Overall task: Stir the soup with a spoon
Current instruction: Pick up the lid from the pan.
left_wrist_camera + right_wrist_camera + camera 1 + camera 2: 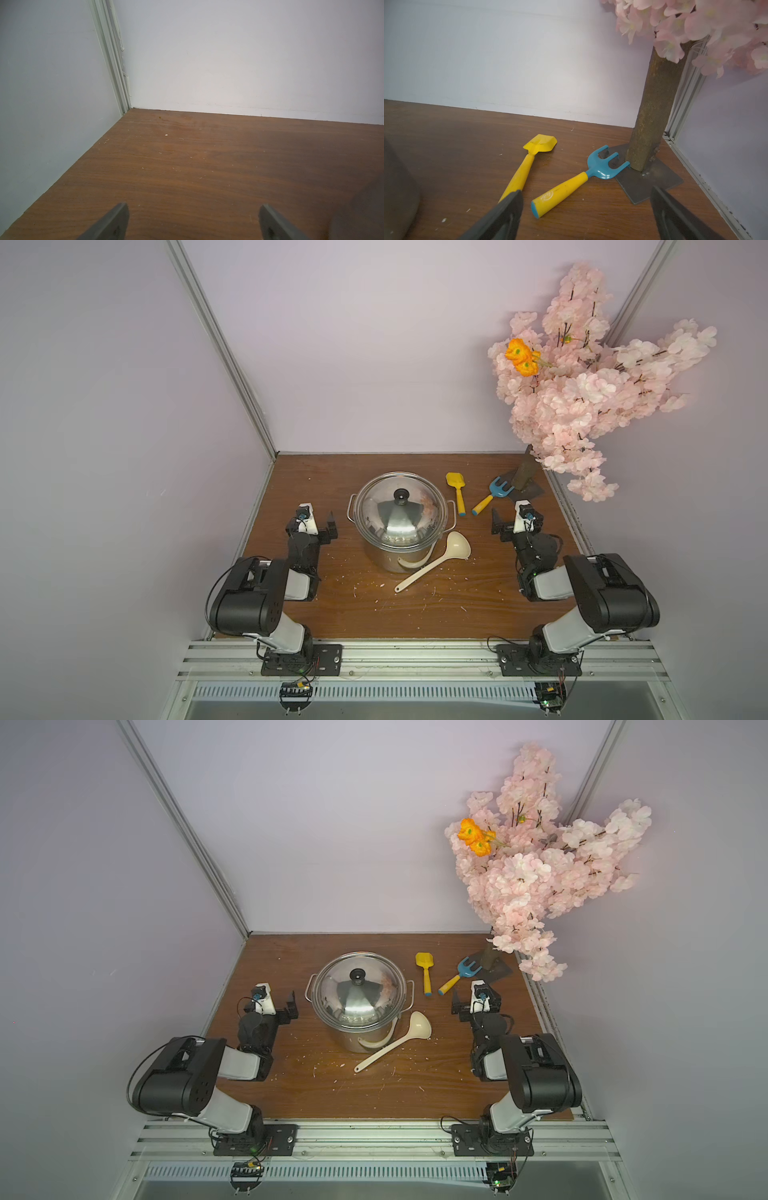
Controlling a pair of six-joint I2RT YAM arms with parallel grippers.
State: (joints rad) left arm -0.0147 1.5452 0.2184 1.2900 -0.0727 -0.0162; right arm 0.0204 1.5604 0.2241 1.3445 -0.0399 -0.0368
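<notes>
Waiting untouched, the cream plastic long-handled spoon (430,566) lies on the brown wooden table (374,614) just beside the lidded steel pot (386,562). The left gripper (193,207) and right gripper (585,190) stand wide and empty. Probably next: lift the domed glass lid (386,510), then grasp the slim handle.

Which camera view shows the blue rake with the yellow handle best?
The right wrist view: the blue rake lies close and whole, prongs clear. Both top views show it small and far. The left wrist view misses it.
</notes>
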